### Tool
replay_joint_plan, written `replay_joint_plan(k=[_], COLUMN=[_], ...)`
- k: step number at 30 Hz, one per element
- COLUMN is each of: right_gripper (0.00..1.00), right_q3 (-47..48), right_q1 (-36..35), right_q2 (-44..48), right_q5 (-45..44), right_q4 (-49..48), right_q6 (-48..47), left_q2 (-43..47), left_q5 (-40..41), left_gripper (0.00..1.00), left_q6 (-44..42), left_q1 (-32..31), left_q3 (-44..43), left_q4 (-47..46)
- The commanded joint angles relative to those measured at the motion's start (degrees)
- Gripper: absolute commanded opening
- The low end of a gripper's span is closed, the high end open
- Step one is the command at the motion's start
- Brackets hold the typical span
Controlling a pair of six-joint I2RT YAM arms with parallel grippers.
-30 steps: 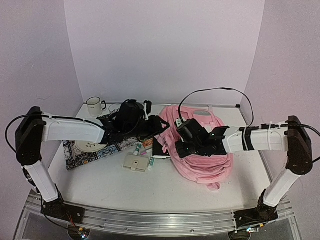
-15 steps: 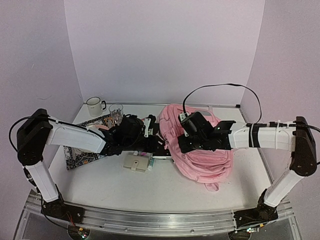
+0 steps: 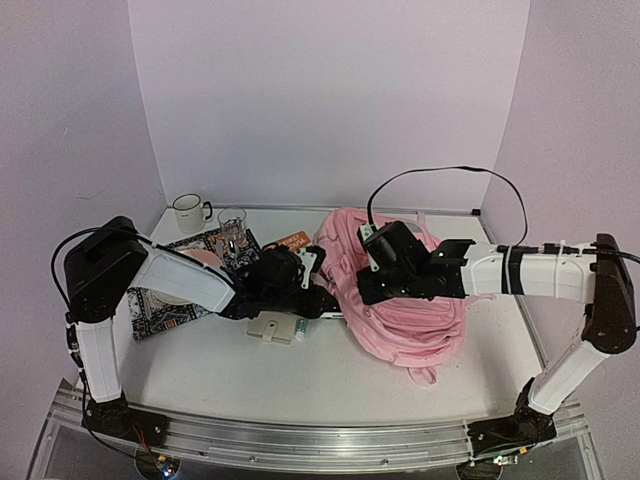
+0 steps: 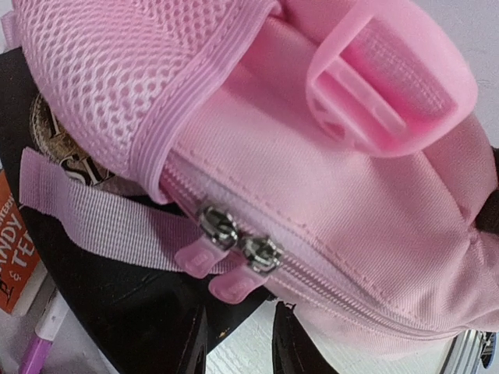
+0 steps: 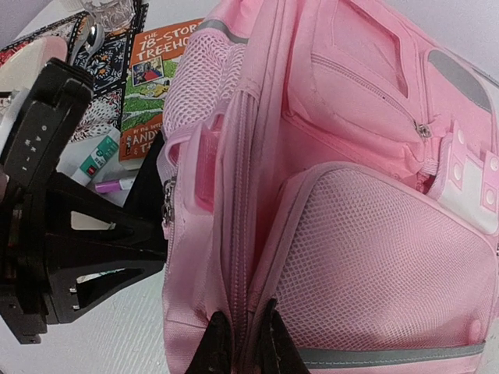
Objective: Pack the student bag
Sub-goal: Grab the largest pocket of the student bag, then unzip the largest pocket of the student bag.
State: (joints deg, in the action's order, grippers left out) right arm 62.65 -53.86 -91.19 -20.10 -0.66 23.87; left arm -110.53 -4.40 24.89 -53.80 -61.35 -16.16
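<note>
**A:** From above, where is the bag (image 3: 405, 310)?

**B:** It's slumped on the table (image 3: 300, 370), right of centre. Its long axis runs from the back wall toward the near edge, leaning a little to the right, and the pocketed front faces up. I can't tell from there which end is the top. The left gripper (image 3: 312, 290) is against its left flank, and the right gripper (image 3: 365, 290) is on that same side from above.

**A:** And the left wrist view?

**B:** The zipped edge fills it. Two zip pulls (image 4: 234, 261) sit side by side just beyond the fingertips. The fingers (image 4: 191, 343) stand a narrow way apart with only table showing between them, so they hold nothing.

**A:** The right wrist?

**B:** Those fingers (image 5: 214, 343) are pinched tight on a raised seam of the bag, just beside a mesh pocket (image 5: 366, 257). A book (image 5: 156, 70) lies just left of the bag.

**A:** How will it handle?

**B:** I'd judge it soft, light and floppy. It will likely sag and fold rather than keep its shape. A pinch on a seam can hold the cloth taut, and the zip pulls are the place to grip for opening it. They are small and probably slippery.
</note>
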Motion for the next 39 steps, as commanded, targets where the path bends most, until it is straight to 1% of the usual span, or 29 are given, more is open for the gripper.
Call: replay_joint_plan(k=[1, 5, 9, 11, 17, 22, 27, 32, 39], right_gripper=[0.00, 0.00, 0.00, 0.00, 0.00, 0.00, 0.00, 0.00, 0.00], right_q3=[4.1, 4.3, 4.4, 4.5, 4.5, 4.8, 5.7, 6.8, 7.9], right_q1=[-0.1, -0.1, 0.0, -0.1, -0.1, 0.0, 0.7, 0.8, 0.9], right_q2=[3.7, 3.4, 3.0, 2.9, 2.2, 1.3, -0.6, -2.8, -5.1], right_q5=[0.3, 1.3, 1.3, 1.4, 0.1, -2.6, -6.0, -8.2, -11.2], right_q4=[-2.6, -2.9, -3.0, -3.0, -3.1, -3.0, -1.7, -1.4, -1.3], right_q6=[0.6, 0.7, 0.9, 0.9, 0.7, 0.7, 1.2, 1.1, 1.9], left_q2=[-2.1, -3.6, -3.9, -3.9, -2.9, -0.6, 2.8, 5.3, 6.1], left_q5=[-0.6, -0.9, -1.0, -1.3, -1.5, -2.4, -4.9, -7.8, -13.5], left_gripper=[0.31, 0.29, 0.23, 0.19, 0.01, 0.00, 0.00, 0.00, 0.00], left_q6=[-3.0, -3.7, -4.0, -4.1, -3.8, -3.2, -0.8, 1.4, 4.2], left_q1=[0.0, 0.1, 0.1, 0.1, 0.1, 0.0, -0.8, -4.2, -9.1], left_q3=[-4.8, -6.4, -6.9, -6.7, -4.9, -2.5, 0.9, 2.2, 0.5], left_q4=[-4.5, -5.0, -5.4, -5.6, -6.1, -6.2, -6.1, -6.1, -6.1])
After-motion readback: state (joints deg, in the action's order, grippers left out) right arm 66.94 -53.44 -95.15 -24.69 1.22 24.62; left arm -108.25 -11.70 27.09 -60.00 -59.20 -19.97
